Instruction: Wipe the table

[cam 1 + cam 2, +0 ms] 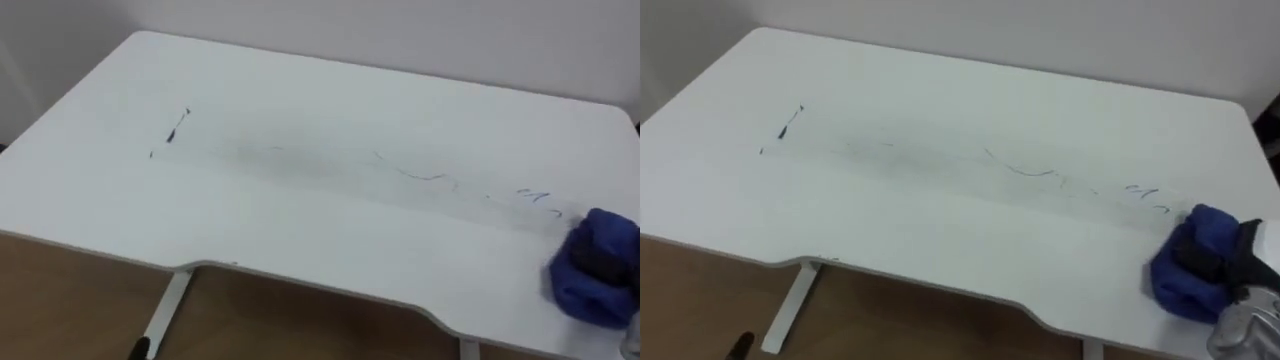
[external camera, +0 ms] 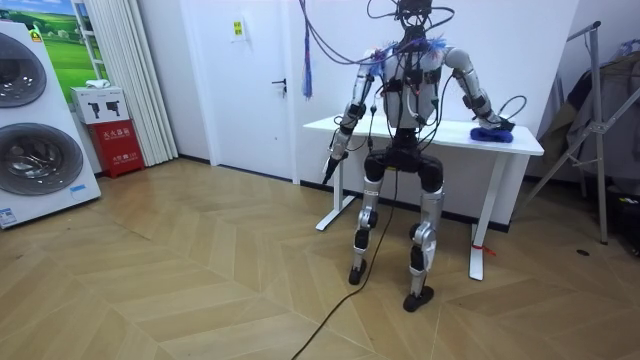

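Note:
A white table (image 1: 300,230) carries a short dark pen stroke (image 1: 178,128) at its left. Faint smeared lines (image 1: 420,175) run across its middle, and small blue marks (image 1: 535,195) lie to the right. A crumpled blue cloth (image 1: 590,285) lies on the table near the right front edge, just beyond the blue marks. My right hand (image 1: 1230,265) rests on top of it with dark fingers curled into the folds. In the room view I stand at the table (image 2: 430,130) with my right hand (image 2: 492,126) out on the cloth. My left hand (image 2: 328,168) hangs by the table's left end.
The table's front edge has a cut-in curve, with a white leg (image 1: 165,310) and wooden floor below. A wall stands behind the table. In the room view, washing machines (image 2: 30,120) and a red box (image 2: 118,150) stand at the left, a metal rack (image 2: 600,130) at the right.

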You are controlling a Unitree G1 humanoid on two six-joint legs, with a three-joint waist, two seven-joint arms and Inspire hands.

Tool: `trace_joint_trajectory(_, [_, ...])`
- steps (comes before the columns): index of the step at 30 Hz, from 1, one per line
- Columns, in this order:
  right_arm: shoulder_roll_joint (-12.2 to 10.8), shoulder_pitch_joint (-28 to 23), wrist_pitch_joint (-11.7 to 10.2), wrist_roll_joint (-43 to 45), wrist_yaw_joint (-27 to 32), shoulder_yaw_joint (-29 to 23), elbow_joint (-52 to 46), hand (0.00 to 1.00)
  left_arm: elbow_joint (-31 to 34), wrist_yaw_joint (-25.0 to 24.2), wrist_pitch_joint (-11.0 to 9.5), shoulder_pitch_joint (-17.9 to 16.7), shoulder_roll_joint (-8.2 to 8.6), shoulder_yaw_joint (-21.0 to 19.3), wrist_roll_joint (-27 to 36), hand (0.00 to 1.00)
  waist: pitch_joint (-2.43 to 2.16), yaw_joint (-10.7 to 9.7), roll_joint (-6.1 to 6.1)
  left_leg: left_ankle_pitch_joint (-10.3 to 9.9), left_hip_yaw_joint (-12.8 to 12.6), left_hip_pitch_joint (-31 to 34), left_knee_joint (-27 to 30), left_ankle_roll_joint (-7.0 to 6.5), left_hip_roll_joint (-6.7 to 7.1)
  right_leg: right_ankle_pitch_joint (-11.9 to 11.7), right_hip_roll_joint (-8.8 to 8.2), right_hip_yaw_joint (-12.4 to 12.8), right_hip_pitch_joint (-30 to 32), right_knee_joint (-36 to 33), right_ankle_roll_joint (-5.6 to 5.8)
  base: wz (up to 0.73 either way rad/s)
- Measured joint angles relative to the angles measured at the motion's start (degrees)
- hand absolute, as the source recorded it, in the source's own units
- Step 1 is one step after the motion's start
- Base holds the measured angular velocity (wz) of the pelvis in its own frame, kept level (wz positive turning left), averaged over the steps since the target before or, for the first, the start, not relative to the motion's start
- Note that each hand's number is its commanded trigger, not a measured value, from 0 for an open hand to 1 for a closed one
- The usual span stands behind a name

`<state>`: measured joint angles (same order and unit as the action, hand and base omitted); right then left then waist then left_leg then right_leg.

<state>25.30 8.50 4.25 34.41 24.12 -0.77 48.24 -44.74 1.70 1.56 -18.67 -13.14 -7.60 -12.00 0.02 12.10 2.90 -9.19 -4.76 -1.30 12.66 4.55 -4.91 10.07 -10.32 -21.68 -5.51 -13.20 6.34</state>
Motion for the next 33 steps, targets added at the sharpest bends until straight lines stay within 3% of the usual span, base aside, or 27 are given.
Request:
trace_joint_trajectory(1, [-1.85,1.92,1.41,0.86,-0.74,3.32,-3.08,1.0,-0.36,0.06,0.66,0.06,0.08,0.64,0.0,0.0,0.01,1.09,0.06,0.04,0.02,0.16,-0.12,-0.06,-0.18,-0.55,0.38,0.88,0.58,-0.17,-0.57,-0.37])
trace_joint_trajectory(3, [-5.22,6.9,2.13,5.02,-2.63,8.66,-6.11,1.0,-0.71,0.06,1.88,0.28,0.51,1.4,-0.01,0.0,0.23,1.97,0.17,0.15,0.36,0.74,0.07,-0.08,-0.34,-1.07,0.77,1.33,1.6,-0.38,-1.14,-0.16])
trace_joint_trajectory(5, [-8.78,12.03,1.74,8.52,-4.88,14.67,-9.23,1.0,-0.78,-0.19,2.64,0.08,0.95,3.56,0.03,0.0,0.86,4.25,0.11,0.19,0.99,0.53,0.11,-0.09,-0.23,-1.21,0.97,1.08,1.45,0.33,-1.08,0.1])
trace_joint_trajectory(6, [-9.35,12.89,1.32,9.22,-5.24,15.88,-9.64,1.0,-0.49,-0.18,2.89,-0.25,0.98,3.93,0.03,0.0,0.84,5.21,0.1,0.22,1.17,0.53,0.08,-0.12,-0.19,-1.24,1.01,0.9,1.19,0.67,-1.03,0.3])
trace_joint_trajectory(8, [-10.98,14.98,-0.35,11.57,-6.17,18.39,-10.58,1.0,-0.02,-0.13,3.91,-1.49,0.96,4.32,-0.04,0.0,0.94,6.74,0.22,0.2,3.83,0.75,-0.2,-0.16,0.43,-1.12,0.76,-2.07,-0.52,1.68,-0.67,0.55])
trace_joint_trajectory(10, [-10.99,14.57,-1.1,13.42,-6.54,18.53,-10.61,1.0,0.06,-0.07,4.58,-2.98,1.3,4.23,-0.41,0.0,1.03,7.42,-0.03,0.13,5.17,0.57,-0.51,-0.28,0.82,-1.0,0.54,-3.4,-1.5,1.84,-0.48,0.52])
trace_joint_trajectory(13, [-10.24,8.91,-1.85,14.26,-6.38,16.34,-9.19,1.0,0.86,-0.13,4.63,-5.68,1.3,2.74,-1.37,0.0,0.92,6.87,0.11,0.16,6.32,0.33,-0.91,-0.34,1.22,-0.99,0.38,-5.35,-3.14,2.35,-0.46,0.41])
trace_joint_trajectory(14, [-9.97,5.71,-3.87,12.12,-4.4,13.73,-9.21,1.0,0.86,-0.19,4.61,-6.32,1.34,2.19,-1.28,0.0,0.81,6.51,0.01,0.15,6.3,0.0,-0.95,-0.36,1.54,-0.91,0.18,-5.36,-3.76,2.67,-0.34,0.23])
trace_joint_trajectory(15, [-9.83,4.19,-4.75,12.09,-3.57,12.94,-9.28,1.0,0.86,-0.2,4.56,-6.76,1.38,1.79,-1.25,0.0,0.73,5.92,-0.19,0.15,6.21,-0.11,-0.95,-0.36,1.65,-0.86,0.05,-5.4,-3.91,2.65,-0.25,0.13])
trace_joint_trajectory(17, [-8.76,1.11,-8.05,12.13,-0.99,10.74,-9.02,1.0,0.82,-0.11,4.3,-7.44,1.17,0.3,-1.37,0.0,0.54,2.24,-0.24,0.17,6.09,-0.54,-1.02,-0.4,2.3,-0.31,-0.67,-6.73,-5.02,2.61,0.61,0.19])
trace_joint_trajectory(20, [-8.31,-2.67,-9.37,12.56,0.36,4.75,-8.53,1.0,0.78,-0.06,2.26,-6.77,1.33,-2.19,-2.19,0.0,0.01,0.48,-0.05,0.14,5.9,-1.2,-1.06,-0.52,2.74,-0.16,-1.15,-7.02,-5.72,2.57,0.85,0.03])
trace_joint_trajectory(23, [-6.32,-3.17,-9.33,11.05,1.07,3.34,-6.02,1.0,0.75,0.54,1.63,-5.04,1.35,-3.31,-2.15,0.0,-0.08,-0.2,0.19,-0.14,5.81,-1.83,-1.04,-1.09,2.88,-0.03,-1.33,-8.23,-6.63,2.48,1.07,-0.01])
trace_joint_trajectory(25, [-6.23,-1.87,-8.87,9.48,0.99,3.6,-3.74,1.0,0.69,0.86,1.64,-4.33,1.72,-2.96,-2.01,0.0,-0.05,0.17,0.23,-0.17,5.25,-2.33,-1.02,-1.16,2.86,-0.01,-1.45,-8.19,-6.84,2.43,1.1,-0.15])
trace_joint_trajectory(27, [-6.37,-0.43,-6.67,8.59,0.19,4.45,-3.38,1.0,0.73,1.8,1.65,-3.52,2.34,-1.8,-2.18,0.0,0.01,1.2,0.08,-0.18,4.87,-2.21,-1.05,-1.18,2.78,0.02,-1.54,-8.11,-6.72,2.21,1.15,-0.18])
trace_joint_trajectory(29, [-6.36,3.04,-2.85,9.17,-2.96,6.87,-3.32,1.0,0.67,1.8,1.76,-3.14,2.68,-0.36,-2.15,0.0,0.09,3.99,0.15,-0.3,3.86,-1.93,-0.8,-1.05,2.36,0.29,-1.62,-6.35,-4.61,0.45,0.68,-0.39])
trace_joint_trajectory(33, [-8.03,11.13,-1.36,12.85,-6.66,11.54,-3.4,1.0,-1.58,1.55,2.47,-2.14,3.01,0.31,-2.16,0.0,0.73,6.88,0.39,-0.51,2.55,-0.16,1.09,-1.6,2.21,0.51,-2.56,-5.26,-1.04,-2.53,0.27,-0.3])
